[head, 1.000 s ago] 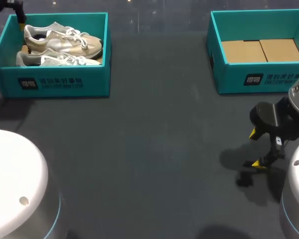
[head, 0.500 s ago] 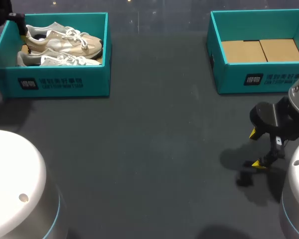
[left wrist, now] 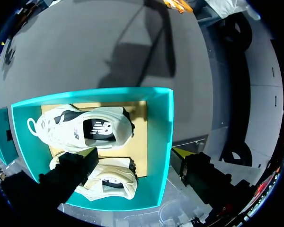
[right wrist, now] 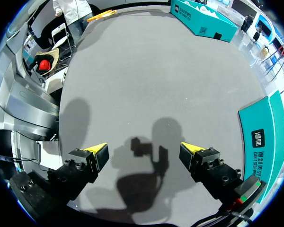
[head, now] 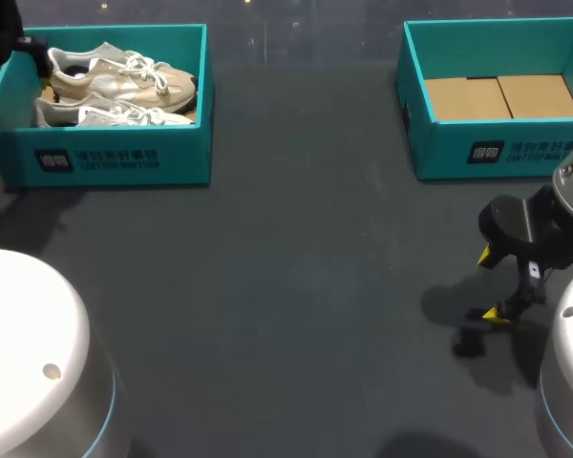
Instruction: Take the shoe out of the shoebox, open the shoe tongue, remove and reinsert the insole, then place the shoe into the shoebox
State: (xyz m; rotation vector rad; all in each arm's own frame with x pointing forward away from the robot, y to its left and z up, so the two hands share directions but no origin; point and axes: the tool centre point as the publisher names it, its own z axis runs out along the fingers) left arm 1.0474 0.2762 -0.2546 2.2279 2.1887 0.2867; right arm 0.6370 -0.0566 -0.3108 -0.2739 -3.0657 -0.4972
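Your left gripper (left wrist: 135, 155) is hanging over the teal shoebox (left wrist: 163, 142) at the far left of the table (head: 286, 286). Its jaws are spread wide and are holding nothing. One finger (left wrist: 71, 170) is sitting above the shoes inside the box. The other (left wrist: 199, 172) is standing outside the box's end wall, so that wall is lying between the two. You cannot tell from these views whether either finger is touching anything.

Two pale sneakers are lying side by side in that box on its cardboard floor (left wrist: 139, 111), soles down, with their heels toward the end wall at your gripper. The first sneaker (left wrist: 80, 130) is showing its dark insole (left wrist: 102, 128) through the opening. The second sneaker (left wrist: 109, 182) is lying just beside it, partly under the inner finger.

Your right gripper (right wrist: 144, 150) is hanging low over bare table near the right edge, well apart from both boxes. Its jaws are also standing wide with nothing between the yellow tips — only its own shadow is falling on the surface below. The other shoebox (head: 497, 95) is sitting at the far right of the table, showing only its cardboard flaps inside.
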